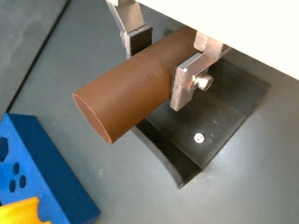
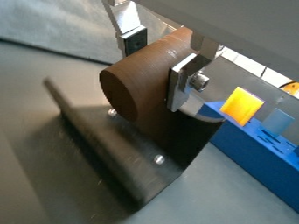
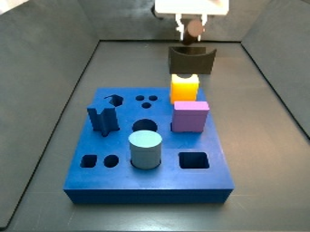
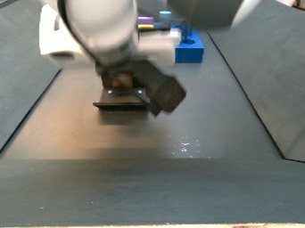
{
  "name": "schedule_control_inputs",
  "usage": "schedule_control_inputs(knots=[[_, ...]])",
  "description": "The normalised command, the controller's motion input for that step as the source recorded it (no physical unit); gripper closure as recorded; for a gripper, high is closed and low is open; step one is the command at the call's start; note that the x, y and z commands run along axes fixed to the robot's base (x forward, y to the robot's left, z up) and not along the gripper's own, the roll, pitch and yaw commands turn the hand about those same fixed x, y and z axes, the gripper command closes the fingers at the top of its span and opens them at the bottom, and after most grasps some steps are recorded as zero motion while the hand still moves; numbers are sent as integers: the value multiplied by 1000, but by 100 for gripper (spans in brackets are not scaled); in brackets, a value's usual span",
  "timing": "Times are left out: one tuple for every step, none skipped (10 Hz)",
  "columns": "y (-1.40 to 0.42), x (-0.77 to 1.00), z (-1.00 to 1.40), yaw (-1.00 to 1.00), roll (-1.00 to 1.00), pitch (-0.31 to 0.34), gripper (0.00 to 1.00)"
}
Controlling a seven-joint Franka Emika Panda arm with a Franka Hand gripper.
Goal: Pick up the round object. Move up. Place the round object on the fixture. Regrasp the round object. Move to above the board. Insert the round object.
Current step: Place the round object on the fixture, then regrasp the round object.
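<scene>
Wrist views showing gripper (image 1: 163,63) clamping the round object (image 1: 128,92) sideways, long axis tilted. Hanging just over the fixture (image 1: 216,122) at frame centre, touching or not, can't tell.

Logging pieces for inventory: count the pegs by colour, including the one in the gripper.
Reddish-brown round object, in the gripper over the fixture: 1
Yellow peg on the board: 1
Pink peg: 1
Pale teal peg: 1
Dark blue peg: 1
Total: 5
</scene>
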Motion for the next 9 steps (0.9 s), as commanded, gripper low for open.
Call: schedule_control_inputs(knots=[[104, 154, -719, -200, -1000, 134, 100], [84, 131, -540, -157, -912, 120, 100], [73, 110, -312, -148, -662, 85, 100], [66, 103, -197, -146, -562, 69, 100], [93, 70, -127, -131, -350, 22, 100], [0, 0, 0, 0, 0, 0, 0], [0, 0, 1000, -65, 49, 134, 0], [2, -7, 1000, -63, 51, 140, 0], [6, -20, 1000, -58, 67, 136, 0]])
